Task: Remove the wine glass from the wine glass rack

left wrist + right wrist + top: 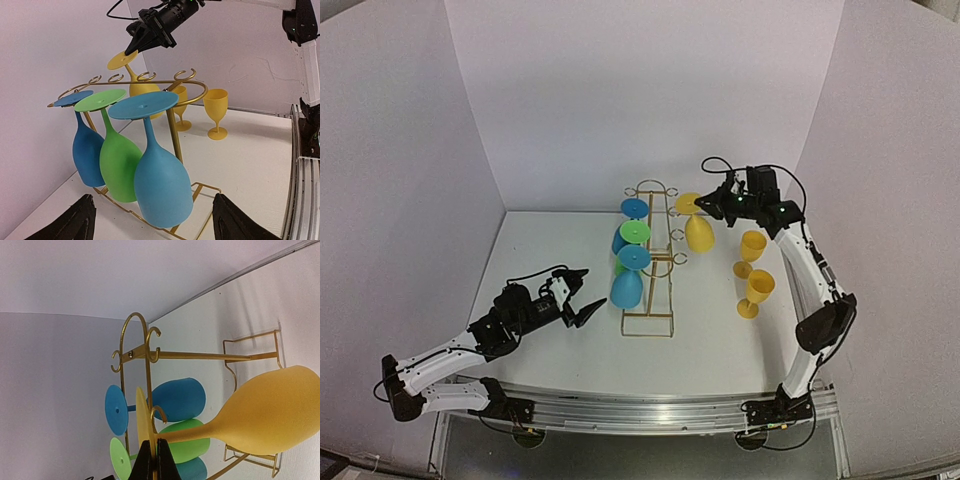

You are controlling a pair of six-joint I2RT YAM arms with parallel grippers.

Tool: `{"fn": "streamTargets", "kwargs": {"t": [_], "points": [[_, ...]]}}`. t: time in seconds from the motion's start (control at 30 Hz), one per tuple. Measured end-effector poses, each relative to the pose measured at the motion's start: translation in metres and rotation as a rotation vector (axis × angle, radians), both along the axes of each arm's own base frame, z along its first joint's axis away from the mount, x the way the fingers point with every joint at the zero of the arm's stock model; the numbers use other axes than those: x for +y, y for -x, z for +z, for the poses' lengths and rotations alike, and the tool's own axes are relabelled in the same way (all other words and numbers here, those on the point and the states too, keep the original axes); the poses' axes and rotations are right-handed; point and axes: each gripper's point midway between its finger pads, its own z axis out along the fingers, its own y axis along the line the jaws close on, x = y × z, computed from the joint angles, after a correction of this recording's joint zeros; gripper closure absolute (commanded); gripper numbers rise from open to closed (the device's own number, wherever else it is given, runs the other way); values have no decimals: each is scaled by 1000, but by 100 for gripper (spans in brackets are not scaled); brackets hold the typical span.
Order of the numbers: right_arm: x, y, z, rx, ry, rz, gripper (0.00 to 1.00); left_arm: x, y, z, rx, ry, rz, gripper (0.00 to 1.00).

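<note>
The gold wire wine glass rack (658, 262) stands mid-table. A yellow wine glass (698, 232) hangs upside down on its right side, tilted, its foot raised above the top rail. My right gripper (707, 206) is shut on the rim of that foot (142, 420). The fingers (161, 462) pinch the foot's edge, and the stem runs past a ring loop (158, 412). My left gripper (582, 303) is open and empty, low at the rack's left. It faces the light blue glass (162, 186) without touching it, and its fingers (75, 220) sit wide apart.
A green glass (119, 165) and a dark blue glass (87, 156) hang behind the light blue one on the rack's left side. Two yellow glasses (756, 290) (751, 247) stand upright on the table right of the rack. White walls enclose the back and both sides.
</note>
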Motion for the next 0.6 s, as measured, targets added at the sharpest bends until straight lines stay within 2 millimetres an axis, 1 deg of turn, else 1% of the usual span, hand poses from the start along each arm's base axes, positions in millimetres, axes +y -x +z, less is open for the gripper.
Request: {"fn": "streamTargets", "kwargs": {"t": [0.1, 0.13, 0.2, 0.27, 0.37, 0.47, 0.53, 0.6], "points": [[-7, 6, 15, -49, 16, -23, 100, -1, 2, -2, 11, -2, -10, 21], [-11, 10, 23, -76, 23, -26, 100, -1, 3, -2, 19, -5, -17, 21], [-17, 21, 41, -136, 36, -29, 100, -3, 6, -3, 48, -16, -35, 21], [-24, 36, 60, -199, 44, -25, 100, -6, 10, 4, 79, -29, -64, 21], [-33, 64, 90, -300, 52, -10, 100, -14, 14, 21, 131, -43, -107, 23], [-40, 91, 107, -379, 62, 16, 100, -29, 17, 47, 197, -46, -162, 25], [-42, 107, 110, -414, 72, 46, 100, -41, 19, 70, 229, -31, -215, 26], [-42, 124, 106, -442, 87, 95, 100, -51, 24, 88, 255, -9, -274, 27]]}}
